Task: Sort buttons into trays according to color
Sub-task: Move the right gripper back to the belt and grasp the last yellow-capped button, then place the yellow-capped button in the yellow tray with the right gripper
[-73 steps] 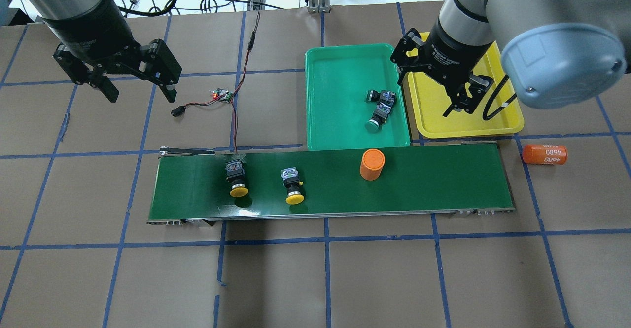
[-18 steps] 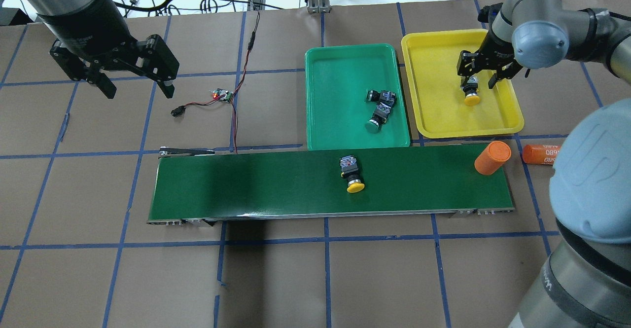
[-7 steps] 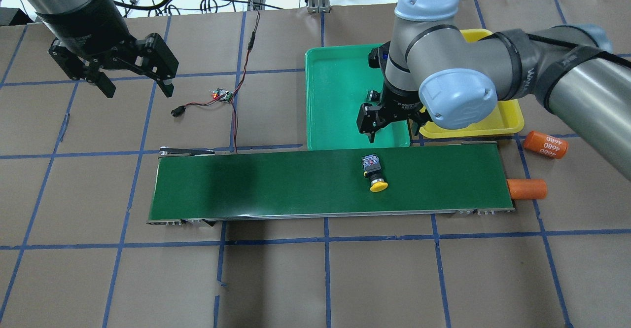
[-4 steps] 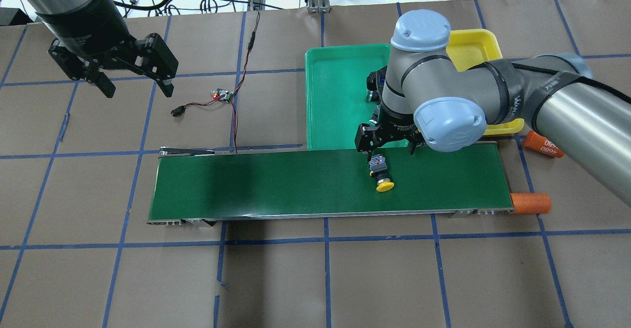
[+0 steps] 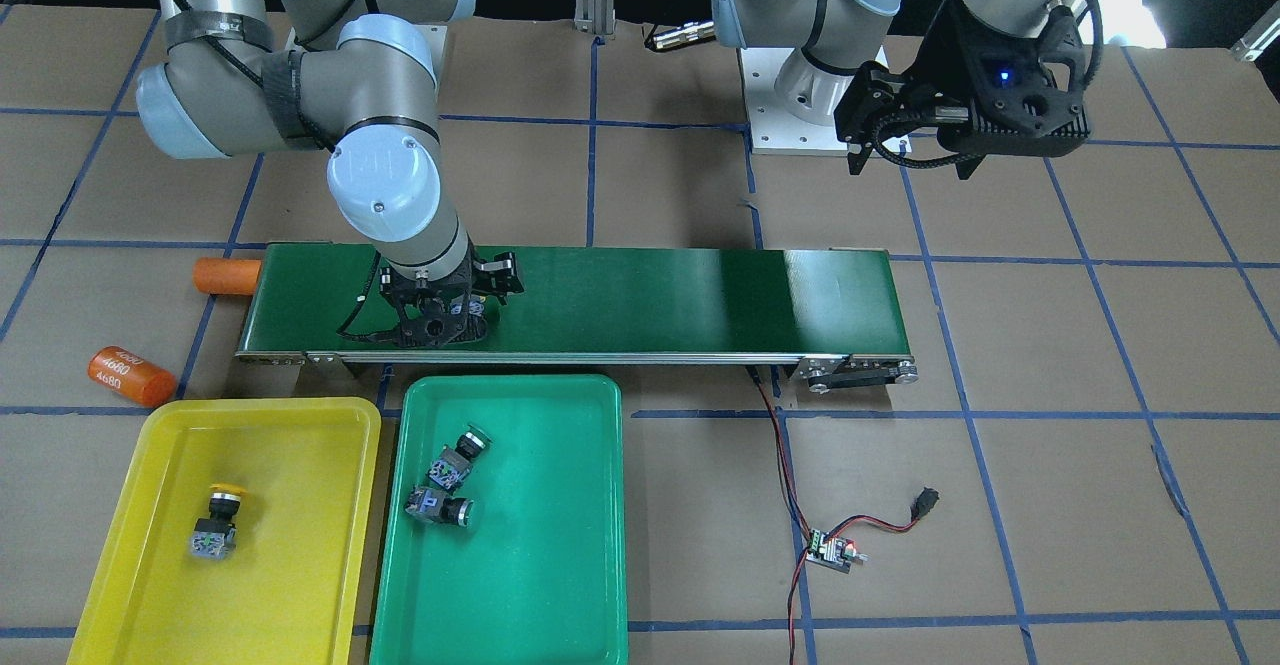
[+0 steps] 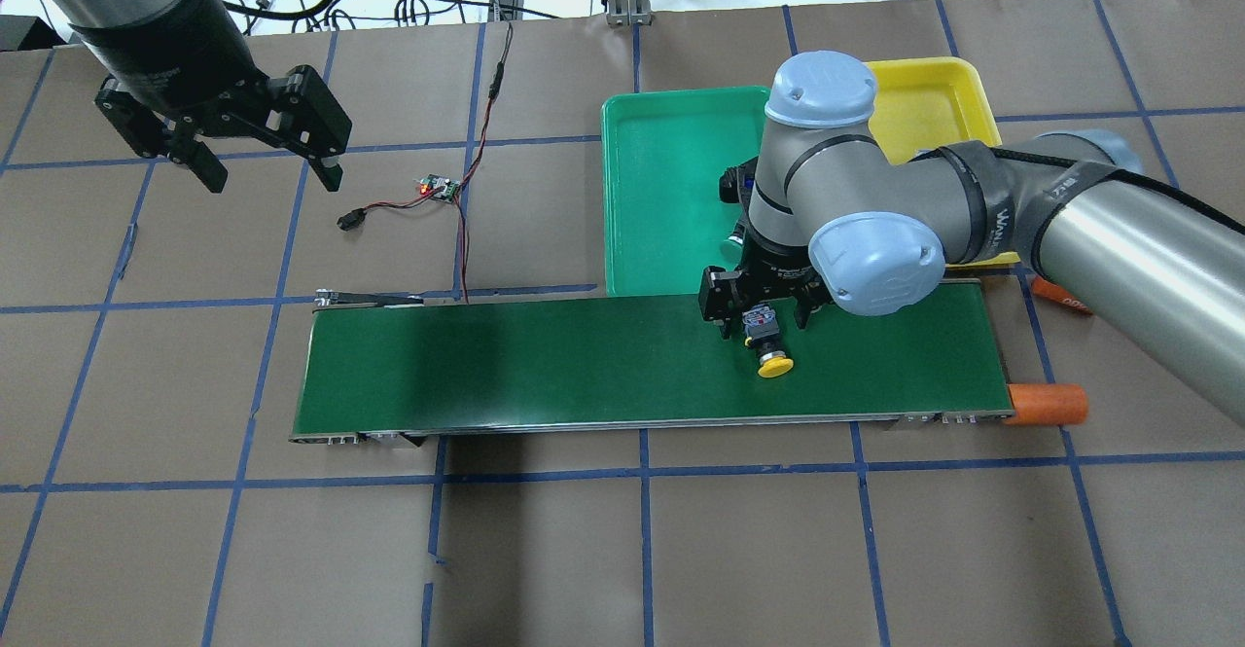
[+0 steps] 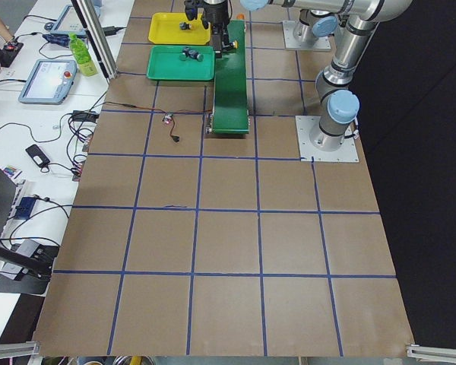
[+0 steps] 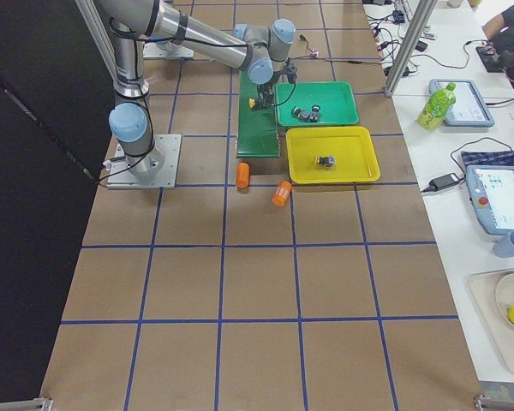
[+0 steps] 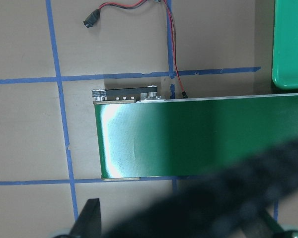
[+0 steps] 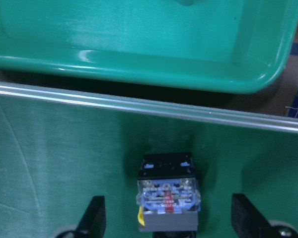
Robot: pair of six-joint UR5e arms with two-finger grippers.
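Note:
A yellow-capped button [image 6: 768,345] lies on the dark green belt [image 6: 535,365], cap toward the near edge. My right gripper [image 6: 762,321] is open and low over it, one finger on each side of its body [image 10: 168,198], not closed on it. Another yellow-capped button [image 5: 215,525] lies in the yellow tray [image 5: 150,585]. Two green-capped buttons [image 5: 455,455] [image 5: 440,507] lie in the green tray [image 5: 540,545]. My left gripper [image 6: 270,178] is open and empty, high over the table at the far left.
One orange cylinder [image 6: 1046,404] lies on the table off the belt's right end; another [image 5: 130,375] lies beside the yellow tray. A small circuit board [image 6: 440,187] with red and black wires sits left of the green tray. The trays border the belt's far edge.
My right gripper left one yellow button in the yellow tray, crossed to the belt and came down around the second one, which rode rightward. An orange cylinder fell off the belt's end.

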